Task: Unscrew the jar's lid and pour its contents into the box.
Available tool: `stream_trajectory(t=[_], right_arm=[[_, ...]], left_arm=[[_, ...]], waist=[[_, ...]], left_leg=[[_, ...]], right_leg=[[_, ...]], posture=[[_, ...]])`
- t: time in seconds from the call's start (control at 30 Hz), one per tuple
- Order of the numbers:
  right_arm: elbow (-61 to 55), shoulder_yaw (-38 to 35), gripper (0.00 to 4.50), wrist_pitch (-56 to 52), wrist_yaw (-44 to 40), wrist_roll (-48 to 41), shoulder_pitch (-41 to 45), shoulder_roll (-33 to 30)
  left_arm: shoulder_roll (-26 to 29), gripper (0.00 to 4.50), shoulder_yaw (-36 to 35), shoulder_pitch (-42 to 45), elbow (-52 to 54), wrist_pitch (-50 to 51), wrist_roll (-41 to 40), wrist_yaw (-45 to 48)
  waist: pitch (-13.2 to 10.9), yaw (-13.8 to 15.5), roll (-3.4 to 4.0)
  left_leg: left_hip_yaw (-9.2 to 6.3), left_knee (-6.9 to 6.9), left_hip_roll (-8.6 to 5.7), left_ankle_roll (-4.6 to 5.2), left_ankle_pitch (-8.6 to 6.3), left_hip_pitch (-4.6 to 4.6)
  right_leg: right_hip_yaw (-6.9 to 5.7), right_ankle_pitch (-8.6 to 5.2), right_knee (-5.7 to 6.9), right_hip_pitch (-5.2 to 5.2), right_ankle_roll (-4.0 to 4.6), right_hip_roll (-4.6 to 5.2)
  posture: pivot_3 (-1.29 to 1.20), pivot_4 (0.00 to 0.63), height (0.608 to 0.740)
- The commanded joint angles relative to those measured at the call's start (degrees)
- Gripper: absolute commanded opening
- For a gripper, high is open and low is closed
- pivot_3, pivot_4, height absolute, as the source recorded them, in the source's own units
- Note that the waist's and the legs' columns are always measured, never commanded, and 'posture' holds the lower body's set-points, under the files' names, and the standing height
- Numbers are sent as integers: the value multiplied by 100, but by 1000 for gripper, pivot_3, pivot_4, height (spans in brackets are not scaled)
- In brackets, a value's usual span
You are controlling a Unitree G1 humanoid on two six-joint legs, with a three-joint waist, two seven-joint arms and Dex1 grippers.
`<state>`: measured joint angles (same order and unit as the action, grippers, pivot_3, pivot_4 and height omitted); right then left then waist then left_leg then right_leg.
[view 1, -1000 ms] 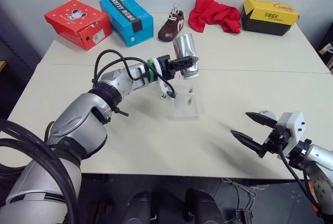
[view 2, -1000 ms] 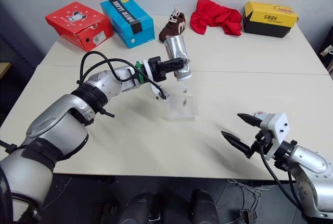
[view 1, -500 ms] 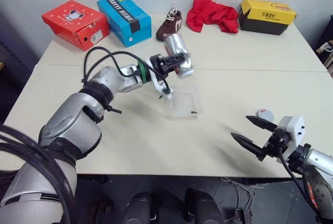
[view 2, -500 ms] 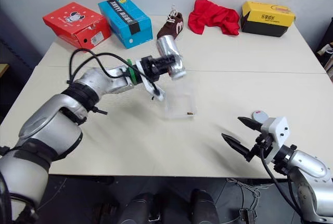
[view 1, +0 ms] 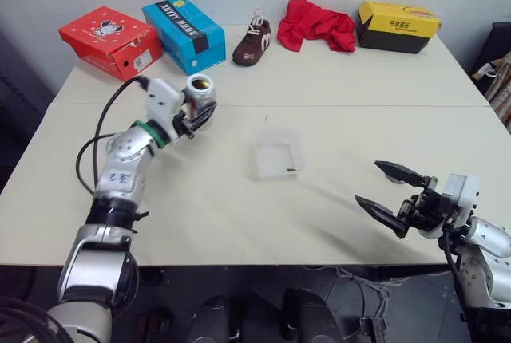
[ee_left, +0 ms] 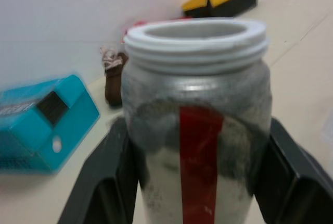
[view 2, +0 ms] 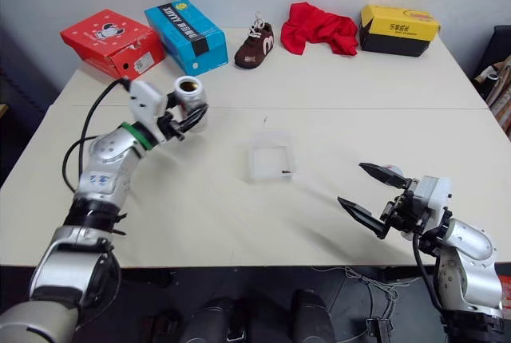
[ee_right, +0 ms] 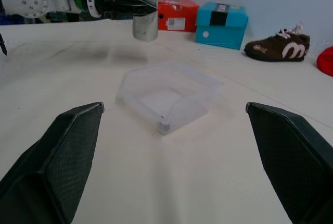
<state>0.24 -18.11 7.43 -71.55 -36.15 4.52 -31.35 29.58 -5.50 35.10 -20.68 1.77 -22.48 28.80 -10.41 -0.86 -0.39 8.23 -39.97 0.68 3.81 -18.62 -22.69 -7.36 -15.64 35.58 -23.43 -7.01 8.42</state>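
Table (view 1: 239, 215) holds the clear box (view 1: 278, 154) near its middle, a dark speck in it. Left gripper (view 1: 194, 114) is clamped on the jar (view 1: 199, 97), upright, mouth open, held above the table well to the box's left. Right gripper (view 1: 389, 190), fingers spread with nothing between them, hangs near the table's front-right edge, well apart from the box.

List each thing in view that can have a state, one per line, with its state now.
Jar: upright, lid off, held above the table.
Clear box: open, on the table, a few dark bits inside.
Left claw: shut on the jar.
Right claw: open, empty.
Red shoe box: closed.
Blue shoe box: closed.
Yellow shoe box: closed.
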Motion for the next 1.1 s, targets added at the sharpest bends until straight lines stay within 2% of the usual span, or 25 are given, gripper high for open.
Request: stream_trajectory(t=[0.03, 0.17, 0.23, 0.4, 0.47, 0.63, 0.83, 0.87, 1.1], right_arm=[[70, 2, 4480, 405, -368, -229, 272, 150], [25, 137, 4480, 539, -508, -255, 433, 325], [-46, 208, 4480, 528, -524, -267, 460, 374], [-144, 340, 4480, 506, -753, -329, 433, 352], [-122, 459, 4480, 683, -1112, -235, 374, 257], [-6, 389, 4480, 733, -993, -213, 303, 290], [133, 238, 4500, 836, -1019, -214, 131, 247], [150, 217, 4500, 850, -1021, -219, 101, 232], [290, -366, 4500, 826, -1135, -371, -736, -198]], left_arm=[[-18, 2353, -1320, -1030, 1278, 511, -766, -713], [-18, 2353, -1952, -2063, 1879, 649, -262, -1574], [-95, 2353, -2277, -2393, 1987, 678, -302, -1811], [-200, 2353, -2430, -2631, 1888, 415, -136, -1882], [-167, 2353, -2387, -2668, 1628, 98, 125, -1849], [-275, 2353, -2381, -2642, 1087, -287, 85, -1544], [-364, 4352, -2386, -2651, 1045, -460, 80, -1519], [-363, 4488, -2388, -2690, 1078, -438, 94, -1529], [-246, 4488, -2631, -3529, 1851, -43, -196, -1265]], waist=[[0, -42, 0], [0, -39, -1], [0, 14, -1], [1, 118, -2], [3, 107, -4], [5, 68, -1], [5, 68, -1], [5, 72, -2], [5, 74, -1]], left_leg=[[0, 5, 0, -3, -2, 17], [-13, 13, 10, -18, -11, 47], [-19, 13, 9, -20, -17, 51], [-20, 12, 6, -54, -54, 51], [-20, 13, 6, -56, -58, 51], [-4, 31, 10, -60, -60, 57], [8, 34, 12, -60, -61, 57], [9, 34, 12, -59, -62, 57], [9, 52, 12, -58, -67, 58]], right_leg=[[3, -1, 2, 12, 1, 5], [31, -3, -8, 49, 6, 18], [49, -3, -11, 55, 6, 22], [53, -1, -18, 55, 9, 28], [53, -1, -27, 55, 10, 27], [50, -1, -47, 50, 10, 22], [50, -1, -51, 40, 10, 22], [51, -1, -51, 40, 10, 22], [74, -1, -62, 36, 11, 26]], posture=[[0, 150, 740], [0, 150, 740], [0, 150, 740], [0, 150, 740], [0, 150, 740], [0, 150, 740], [0, 150, 740], [0, 150, 740], [0, 150, 740]])
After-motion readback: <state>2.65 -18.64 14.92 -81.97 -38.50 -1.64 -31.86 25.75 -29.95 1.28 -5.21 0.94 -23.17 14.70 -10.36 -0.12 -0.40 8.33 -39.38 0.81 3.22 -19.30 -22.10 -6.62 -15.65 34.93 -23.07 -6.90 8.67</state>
